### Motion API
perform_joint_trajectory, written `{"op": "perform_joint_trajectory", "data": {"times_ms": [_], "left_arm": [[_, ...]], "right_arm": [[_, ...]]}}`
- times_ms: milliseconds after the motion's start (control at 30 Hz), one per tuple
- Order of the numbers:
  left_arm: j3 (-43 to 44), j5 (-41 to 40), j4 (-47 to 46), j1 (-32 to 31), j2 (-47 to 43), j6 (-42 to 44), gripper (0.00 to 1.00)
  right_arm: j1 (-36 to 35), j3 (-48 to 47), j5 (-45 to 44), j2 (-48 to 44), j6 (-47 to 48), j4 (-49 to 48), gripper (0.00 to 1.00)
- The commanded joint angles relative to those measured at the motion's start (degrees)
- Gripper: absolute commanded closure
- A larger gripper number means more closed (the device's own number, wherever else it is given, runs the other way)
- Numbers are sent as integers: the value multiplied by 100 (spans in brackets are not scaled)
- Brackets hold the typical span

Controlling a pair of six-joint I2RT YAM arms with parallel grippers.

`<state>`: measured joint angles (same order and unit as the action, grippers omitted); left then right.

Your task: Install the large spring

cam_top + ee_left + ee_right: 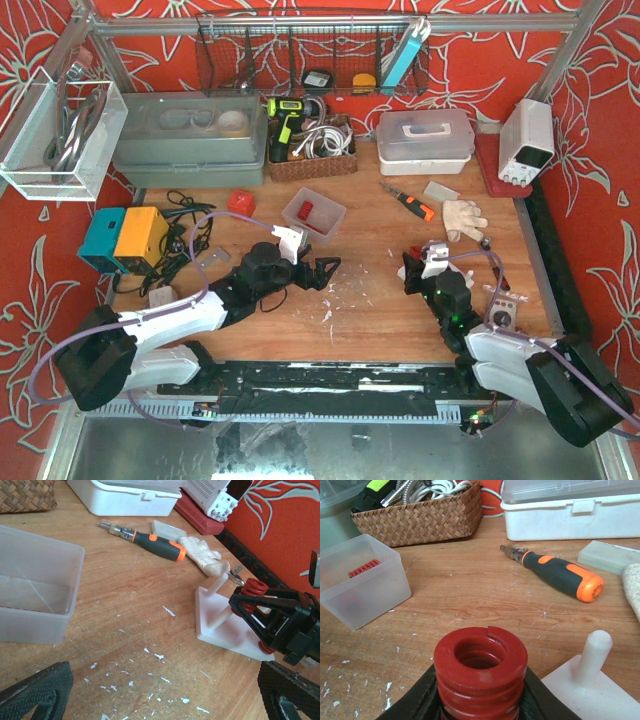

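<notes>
**A:** Top view. Tools?

**B:** Left tool: over the middle of the counter, idle. Right tool: right of centre. Its load is too small to make out here, probably the spring.

**A:** Left wrist view.

**B:** Left tool: fingers spread wide at the lower corners, nothing between them. Right tool: clamped around the large spring, coil axis near upright, lower end at the top of a peg, well above the white base plate. One bare peg stands on the plate, just beside the spring.

**A:** Right wrist view.

**B:** Spring gripped between both black fingers, bore facing up. Peg lies to its right and slightly far, apart from the coil, not inside it. Also listed: screwdriver; clear bin holding a small red spring.

**A:** Bearing on the coming move?

**B:** Judged: the right arm is nearer and carries the part. The spring already sits over the tip of the nearer peg and only needs lowering onto it, then letting go.
</notes>
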<state>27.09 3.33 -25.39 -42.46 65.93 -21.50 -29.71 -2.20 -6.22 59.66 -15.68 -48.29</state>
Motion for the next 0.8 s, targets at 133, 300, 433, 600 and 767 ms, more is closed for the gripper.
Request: {"op": "perform_joint_trajectory", "data": {"times_ms": [133, 300, 433, 600, 767], "left_arm": [[-17, 3, -90, -52, -133, 8, 0], [-20, -15, -82, -52, -138, 18, 0], [-17, -41, -72, -52, -141, 31, 0], [-20, -70, -61, -52, -151, 36, 0], [-20, -69, -54, -52, -168, 35, 0]], "right_arm": [[-60, -103, -633, 199, 81, -74, 100], [-68, -137, -595, 403, 92, -178, 100], [-126, -161, -430, 561, 83, -360, 100], [-227, -227, -466, 335, 136, -105, 100], [-236, -95, -621, 271, 124, 12, 100]]}}
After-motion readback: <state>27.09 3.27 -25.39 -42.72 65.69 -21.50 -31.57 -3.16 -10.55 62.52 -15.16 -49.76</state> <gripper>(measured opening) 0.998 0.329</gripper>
